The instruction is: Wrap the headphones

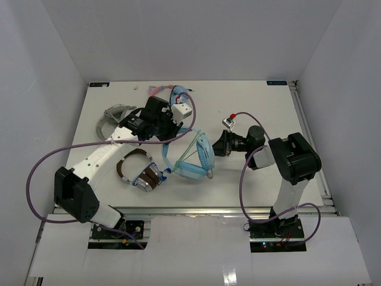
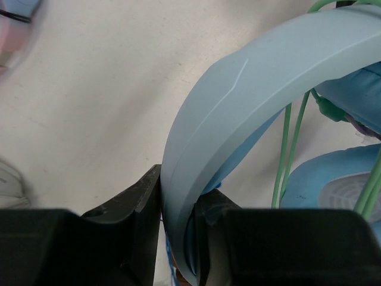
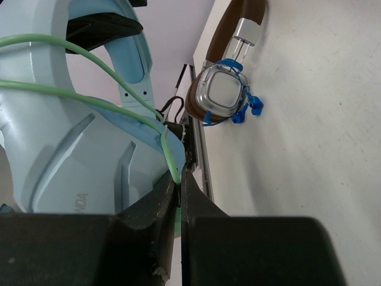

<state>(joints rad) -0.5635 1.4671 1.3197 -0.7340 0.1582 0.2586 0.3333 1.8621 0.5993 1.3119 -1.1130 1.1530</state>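
The light blue headphones (image 1: 191, 159) are held up above mid-table with the pale green cable (image 1: 189, 154) looped across them. My left gripper (image 1: 171, 129) is shut on the headband; in the left wrist view the headband (image 2: 238, 101) is clamped between the black fingers (image 2: 134, 205) at the gripper (image 2: 178, 223), with cable strands (image 2: 284, 155) and a blue earcup (image 2: 339, 179) beyond. My right gripper (image 1: 218, 145) is at the headphones' right side. In the right wrist view it (image 3: 179, 187) is shut on the green cable (image 3: 89, 101), against the pale blue earcup shell (image 3: 59, 149).
A brown and silver pair of headphones (image 1: 140, 173) lies near the front left and shows in the right wrist view (image 3: 223, 89). A grey pair (image 1: 112, 119) lies at the left. A pink and blue pair (image 1: 168, 92) lies at the back. The table's metal front rail (image 1: 196, 210) runs close by.
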